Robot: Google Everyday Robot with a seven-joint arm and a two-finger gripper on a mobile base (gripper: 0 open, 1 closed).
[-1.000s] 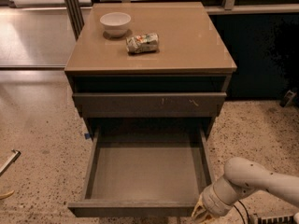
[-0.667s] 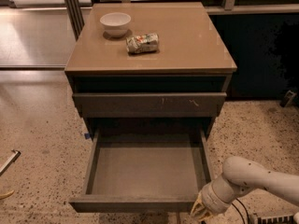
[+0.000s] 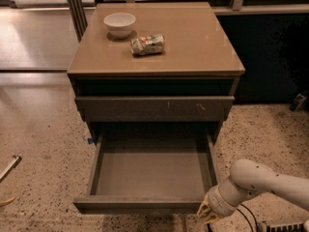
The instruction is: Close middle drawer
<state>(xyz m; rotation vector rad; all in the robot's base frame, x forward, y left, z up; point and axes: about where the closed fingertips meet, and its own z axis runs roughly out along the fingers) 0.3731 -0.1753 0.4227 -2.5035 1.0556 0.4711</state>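
Open middle drawer, gripper at its near right corner
It stands pulled out below the scratched front: dark grey-brown, plain face (no handle to grasp), grey tray inside. Likely rigid and free-sliding; push flat on the face, near centre. Gripper state, apart or together, cannot be told.

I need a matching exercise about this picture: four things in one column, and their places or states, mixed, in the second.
1 white bowl
2 crumpled can
3 middle drawer
4 gripper

a pulled out, empty
b at the drawer's front corner, picture's right
c cabinet top, back left
d cabinet top, right of the bowl

Pairs: 1-c, 2-d, 3-a, 4-b
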